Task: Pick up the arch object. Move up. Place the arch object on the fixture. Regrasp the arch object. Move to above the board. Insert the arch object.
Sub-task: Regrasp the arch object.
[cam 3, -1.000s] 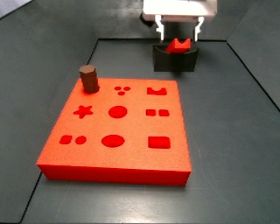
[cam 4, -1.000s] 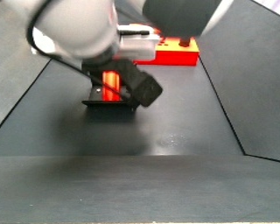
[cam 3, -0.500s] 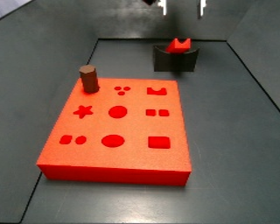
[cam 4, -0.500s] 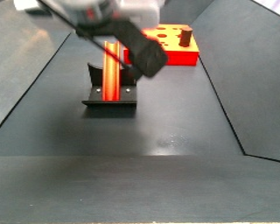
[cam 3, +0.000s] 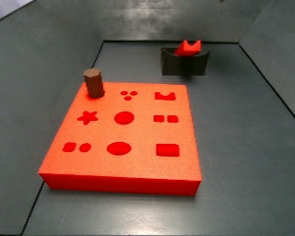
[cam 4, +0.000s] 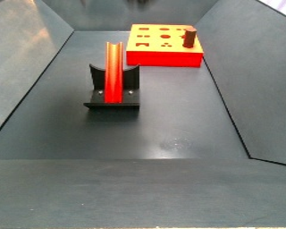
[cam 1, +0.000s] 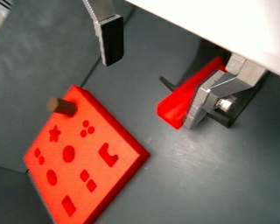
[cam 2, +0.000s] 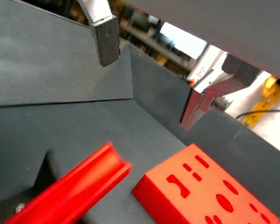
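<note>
The arch object, a long bright red bar, rests in the dark fixture's notch in both side views (cam 3: pixel 188 46) (cam 4: pixel 113 72). The fixture (cam 3: pixel 184 63) (cam 4: pixel 112 100) stands on the floor beyond the board (cam 3: pixel 125 138) (cam 4: pixel 164 50). My gripper is out of both side views. In both wrist views my gripper (cam 1: pixel 154 92) (cam 2: pixel 150 92) is open and empty, high above the arch object (cam 1: pixel 184 96) (cam 2: pixel 73 188), which lies below, near one finger (cam 1: pixel 213 103). The board also shows in both wrist views (cam 1: pixel 78 153) (cam 2: pixel 213 188).
A short brown cylinder peg (cam 3: pixel 95 84) (cam 4: pixel 191 38) (cam 1: pixel 63 106) stands upright in a corner of the board. Sloped dark walls (cam 3: pixel 279 88) (cam 4: pixel 26 63) enclose the floor on both sides.
My gripper has let go of the arch object and risen straight up out of both side views. The arch object stays on the fixture.
</note>
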